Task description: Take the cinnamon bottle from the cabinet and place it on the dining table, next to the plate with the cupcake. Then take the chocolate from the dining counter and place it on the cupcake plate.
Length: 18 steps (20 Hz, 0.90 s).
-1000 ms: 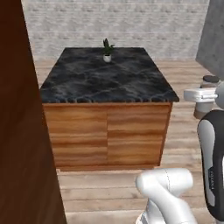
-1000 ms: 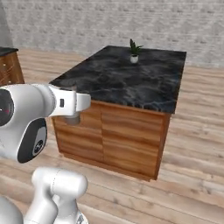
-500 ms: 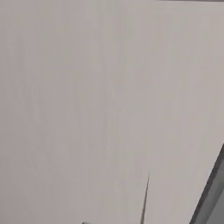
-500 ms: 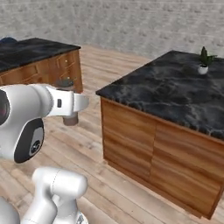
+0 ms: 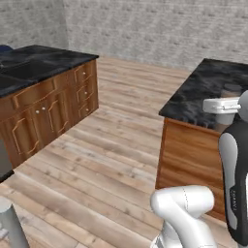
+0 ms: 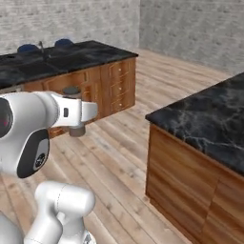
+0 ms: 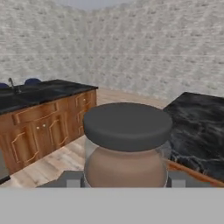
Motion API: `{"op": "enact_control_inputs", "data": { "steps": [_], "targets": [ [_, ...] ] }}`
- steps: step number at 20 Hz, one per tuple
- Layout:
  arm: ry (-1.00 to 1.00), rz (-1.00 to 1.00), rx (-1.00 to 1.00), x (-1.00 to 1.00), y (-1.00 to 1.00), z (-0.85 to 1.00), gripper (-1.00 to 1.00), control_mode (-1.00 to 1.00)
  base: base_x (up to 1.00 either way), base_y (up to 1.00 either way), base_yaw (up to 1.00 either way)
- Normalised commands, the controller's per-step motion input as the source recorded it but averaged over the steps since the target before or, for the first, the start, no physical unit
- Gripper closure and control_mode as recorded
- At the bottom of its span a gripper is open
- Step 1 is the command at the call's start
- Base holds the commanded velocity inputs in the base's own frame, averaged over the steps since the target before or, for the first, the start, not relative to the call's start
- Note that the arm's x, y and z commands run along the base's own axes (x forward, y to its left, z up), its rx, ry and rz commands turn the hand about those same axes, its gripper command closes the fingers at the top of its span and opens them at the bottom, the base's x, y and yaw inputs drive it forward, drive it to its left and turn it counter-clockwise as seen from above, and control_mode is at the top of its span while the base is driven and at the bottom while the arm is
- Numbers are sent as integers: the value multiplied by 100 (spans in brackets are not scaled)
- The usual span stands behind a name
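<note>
My gripper (image 7: 124, 178) is shut on the cinnamon bottle (image 7: 127, 148), whose black cap and brown body loom close in the hand view. From the right base view the bottle's (image 6: 76, 131) lower end hangs under the white hand, held in the air over the wooden floor. The left base view shows the hand with the bottle (image 5: 224, 119) in front of an island's near edge. That island is a black pale-veined slab (image 5: 213, 82) on a wooden base, to the right. The plate, cupcake, chocolate and cabinet are out of view.
A long kitchen counter (image 5: 43, 65) with a black top, wooden doors and drawers runs along the left (image 6: 81, 52). Two blue chair backs show behind it and a tap sits on it. Open plank floor (image 5: 111, 145) lies between it and the island. Grey brick walls stand behind.
The whole picture has swung, so the camera has moved: the island has slid to the right and the kitchen counter has come into view. The gripper still holds the bottle.
</note>
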Motion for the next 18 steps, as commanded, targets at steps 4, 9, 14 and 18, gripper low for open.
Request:
{"op": "enact_control_inputs", "data": {
  "steps": [4,9,14,18],
  "targets": [
    [0,0,0,0,0,0,100,100,100,22,36],
    [0,0,0,0,0,0,100,100,100,20,37],
    [0,0,0,0,0,0,100,100,100,11,35],
    [0,0,0,0,0,0,100,100,100,0,23]
  ]
}}
